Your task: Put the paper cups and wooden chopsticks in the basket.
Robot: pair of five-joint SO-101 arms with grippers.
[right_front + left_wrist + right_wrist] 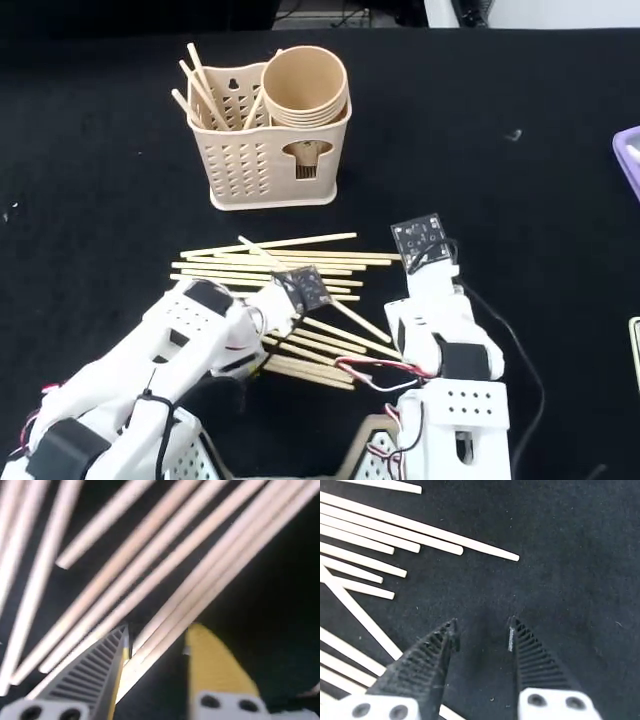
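The basket (270, 150) stands at the far side of the table (540, 230) and is already partly filled. The cups (305, 85) sit stacked in one compartment, and a few upright sticks (205, 90) lean in the compartment beside them. What is left of the task, by my reading, is the loose sticks (290, 268), which lie flat in a rough fan in front of the basket, between it and the two arms.

The left gripper (157, 635) is low over the near part of that fan. Its fingers (100, 670) are part open and straddle two or three sticks that run side by side through the gap. I cannot see that they pinch yet. The straddle looks like the set-up for a grab across the shafts, which would lift several at once instead of chasing one thin stick on the cloth.

The right gripper (482, 627) sits farther from the basket than the fan's tips, just beside them, over bare table. Its fingers are spread and have nothing between them. That spot likely keeps it out of the left arm's way while leaving it near the stick ends.

Since the sticks are smooth and overlap, a bundle could fan out or slip if it is caught off centre.
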